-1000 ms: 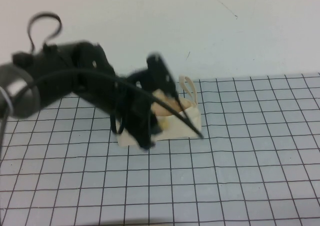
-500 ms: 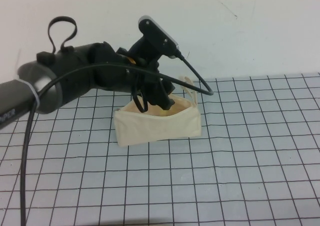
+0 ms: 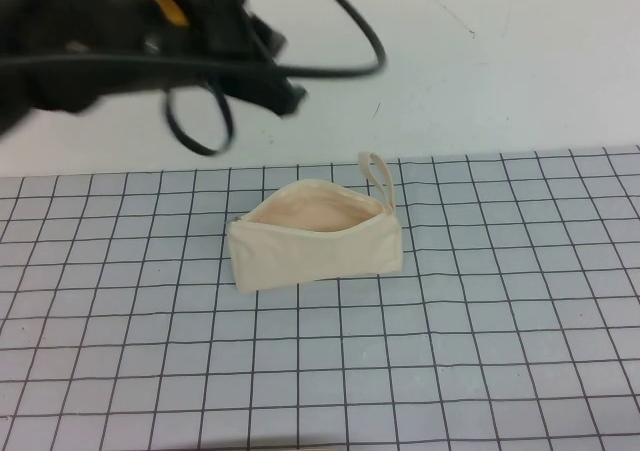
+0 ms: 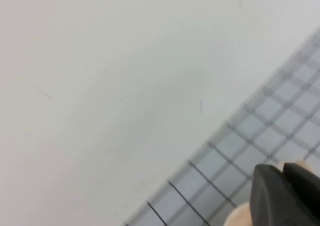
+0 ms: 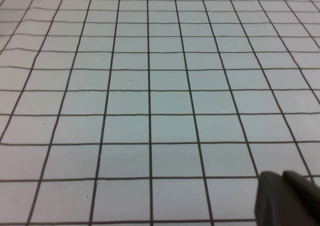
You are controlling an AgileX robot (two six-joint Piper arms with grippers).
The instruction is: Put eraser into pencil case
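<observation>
The pencil case, a cream-white zip pouch, stands on the grid mat with its mouth open, showing the peach lining. Its loop strap sticks up at the far right end. The eraser shows in no view. My left gripper is blurred, high above and behind the pouch on the left. In the left wrist view the left gripper has its jaws together and holds nothing, with a bit of the pouch behind it. My right gripper is shut and empty well above the bare mat, out of the high view.
The grey grid mat covers the table's near part. A plain white surface lies behind it. A black cable loops from my left arm above the pouch.
My left arm has risen from the pouch's mouth, up and back to the left. The pouch's open mouth is now uncovered. The pouch has not moved.
</observation>
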